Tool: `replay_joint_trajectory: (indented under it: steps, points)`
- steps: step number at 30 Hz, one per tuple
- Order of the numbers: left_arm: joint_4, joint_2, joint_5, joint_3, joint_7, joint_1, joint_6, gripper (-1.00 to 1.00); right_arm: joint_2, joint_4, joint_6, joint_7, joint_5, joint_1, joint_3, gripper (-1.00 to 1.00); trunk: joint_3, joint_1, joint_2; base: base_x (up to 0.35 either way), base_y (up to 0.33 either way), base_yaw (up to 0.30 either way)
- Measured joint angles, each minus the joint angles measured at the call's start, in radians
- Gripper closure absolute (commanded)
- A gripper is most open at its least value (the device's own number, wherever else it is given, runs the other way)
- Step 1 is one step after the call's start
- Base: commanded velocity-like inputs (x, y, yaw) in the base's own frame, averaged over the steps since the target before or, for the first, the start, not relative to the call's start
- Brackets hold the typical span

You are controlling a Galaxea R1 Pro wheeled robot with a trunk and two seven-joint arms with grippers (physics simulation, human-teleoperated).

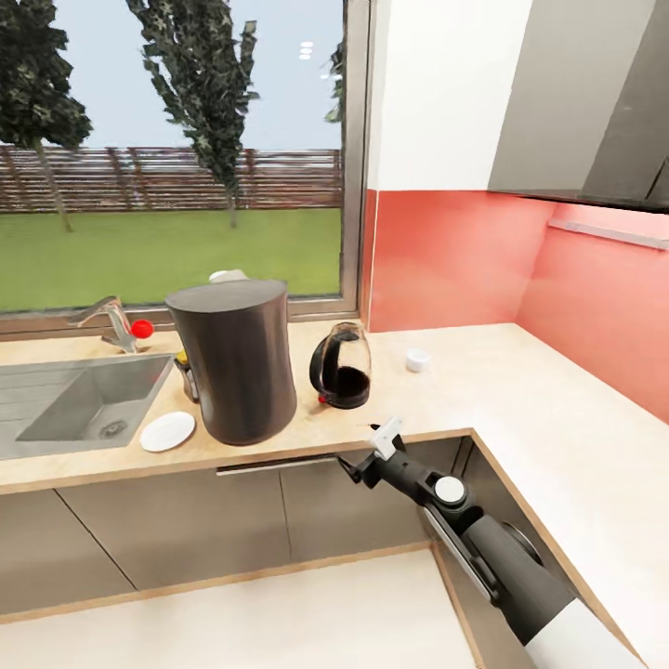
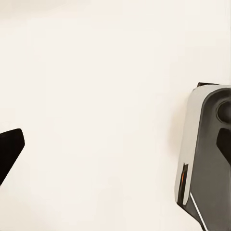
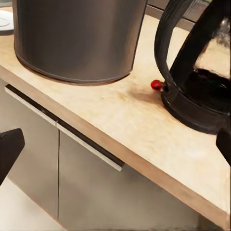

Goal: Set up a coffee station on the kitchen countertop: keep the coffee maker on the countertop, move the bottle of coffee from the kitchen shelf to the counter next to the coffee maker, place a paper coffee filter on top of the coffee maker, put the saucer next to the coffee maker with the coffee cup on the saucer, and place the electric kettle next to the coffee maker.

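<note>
My right arm reaches forward and up from the lower right of the head view, forearm angled toward the counter (image 1: pixel 520 390) edge, with my right gripper (image 1: pixel 383 437) just in front of that edge, below and in front of the electric kettle (image 1: pixel 342 367). Its black-tipped fingers (image 1: pixel 388 433) point up toward the counter lip; they look spread apart with nothing between them, though the angle makes the width of the gap hard to judge. In the right wrist view, dark finger edges sit at opposite sides of the picture with bare space between, which agrees with an open, empty hold.

On the counter the coffee maker (image 1: pixel 237 358) stands upright beside the sink (image 1: pixel 88 400), with the kettle near it on the corner side and apart from it. The saucer (image 1: pixel 168 431) lies flat by the coffee maker's base on the sink side, near the front edge. The coffee cup (image 1: pixel 417 360) sits alone farther toward the corner, well apart from the saucer. A yellow-capped dark thing, partly hidden between the coffee maker and the sink, may be the bottle of coffee (image 1: pixel 185 370). Something white peeks from behind the coffee maker's top; I cannot tell what it is.

The right wrist view adds the kettle's red switch (image 3: pixel 157 85) at its base and the cabinet handle (image 3: pixel 67 132) under the counter edge. The left wrist view gives pale floor, a grey-white part of my own body (image 2: pixel 207 154), and two dark fingertips of my left gripper (image 2: pixel 8 153) at opposite sides of the picture; it is open.
</note>
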Motion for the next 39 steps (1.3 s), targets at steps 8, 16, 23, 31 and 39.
replay_joint_trajectory:
  steps: [8, 16, 23, 31, 39]
  points:
    - [0.044, 0.005, 0.000, 0.000, -0.003, 0.025, 0.015, -1.00, 0.000, -0.001, 0.000, -0.001, 0.000, 0.000, -0.003, -1.00, 0.007, 0.000, 0.000, 0.000, 0.000, -0.254]
    - [0.049, 0.007, 0.000, 0.000, -0.003, 0.075, 0.172, -1.00, 0.003, -0.001, 0.004, -0.005, 0.001, 0.000, -0.183, -1.00, 0.015, 0.000, 0.000, 0.000, 0.000, -0.254]
    - [0.048, 0.003, -0.003, -0.006, -0.007, 0.079, 0.299, -1.00, 0.020, 0.011, 0.128, -0.053, 0.001, -0.018, -0.494, -1.00, 0.018, 0.000, 0.000, 0.000, 0.000, -0.118]
    - [0.048, 0.001, -0.005, -0.010, -0.007, 0.079, 0.412, -1.00, 0.195, 0.101, 0.474, -0.434, 0.003, -0.299, -0.508, -1.00, 0.018, 0.000, 0.000, 0.000, 0.000, -0.003]
    - [0.049, -0.001, -0.007, -0.010, -0.008, 0.081, 0.431, -1.00, 0.234, 0.653, 0.538, -0.509, -0.001, -0.680, -0.510, -1.00, 0.018, 0.000, 0.000, 0.006, 0.000, 0.000]
